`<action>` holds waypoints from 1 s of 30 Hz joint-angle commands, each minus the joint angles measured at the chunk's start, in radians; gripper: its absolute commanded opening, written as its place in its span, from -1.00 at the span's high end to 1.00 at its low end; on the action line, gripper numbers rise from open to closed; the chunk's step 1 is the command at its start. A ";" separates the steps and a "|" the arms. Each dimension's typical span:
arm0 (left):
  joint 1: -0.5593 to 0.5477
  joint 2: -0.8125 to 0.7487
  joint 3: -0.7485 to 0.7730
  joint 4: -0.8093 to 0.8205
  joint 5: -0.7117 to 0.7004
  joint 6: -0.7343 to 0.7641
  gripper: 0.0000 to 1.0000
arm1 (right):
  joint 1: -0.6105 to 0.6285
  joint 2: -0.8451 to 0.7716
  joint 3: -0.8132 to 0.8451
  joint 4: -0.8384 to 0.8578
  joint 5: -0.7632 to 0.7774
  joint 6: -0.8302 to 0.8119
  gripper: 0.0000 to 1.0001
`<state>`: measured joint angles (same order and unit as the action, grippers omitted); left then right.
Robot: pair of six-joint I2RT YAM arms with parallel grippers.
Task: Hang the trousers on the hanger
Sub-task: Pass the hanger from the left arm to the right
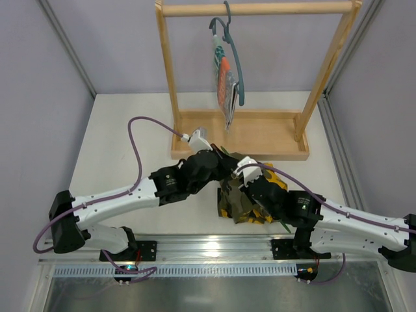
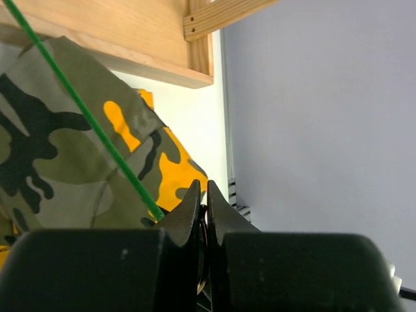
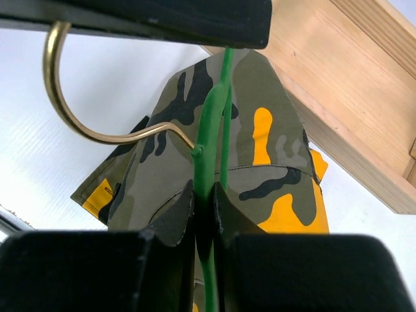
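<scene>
between our right gripper's [image 3: 205, 195] fingers sits the green wire of the hanger [image 3: 209, 123], and the jaws are clenched on it just below the point where its gold hook [image 3: 49, 78] springs off and curls away to one side. beneath that same wire, behind the fingers, lie the camouflage trousers [image 3: 260, 182], olive with black and orange-yellow patches. our left gripper [image 2: 203, 198] is pressed fully closed, fingertip to fingertip; a thin green length of the hanger runs slantwise down to the outer edge of one finger, but we cannot tell whether it is actually pinched there. from above, both grippers meet close together over the bunched trousers, which lie on the white table [image 1: 117, 130] just in front of the wooden rack [image 1: 240, 133]. further back, a blue-grey hanger [image 1: 237, 65] with a striped cloth [image 1: 224, 84] hangs from the rack's top bar, well apart from our hands.
</scene>
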<state>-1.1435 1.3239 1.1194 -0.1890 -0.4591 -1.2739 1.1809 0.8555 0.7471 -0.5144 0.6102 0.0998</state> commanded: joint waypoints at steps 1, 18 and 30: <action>-0.001 -0.054 0.039 0.036 -0.009 0.036 0.99 | -0.006 -0.091 0.003 0.063 0.025 0.053 0.92; -0.002 -0.182 -0.021 -0.010 -0.042 0.064 -0.10 | -0.006 -0.331 0.127 -0.055 0.019 0.221 0.93; -0.001 -0.147 -0.158 0.040 -0.020 0.149 -0.12 | -0.006 -0.374 0.297 -0.092 0.085 0.236 0.93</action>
<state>-1.1484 1.1652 0.9596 -0.2138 -0.4778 -1.1889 1.1740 0.5198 0.9333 -0.7052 0.6277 0.3233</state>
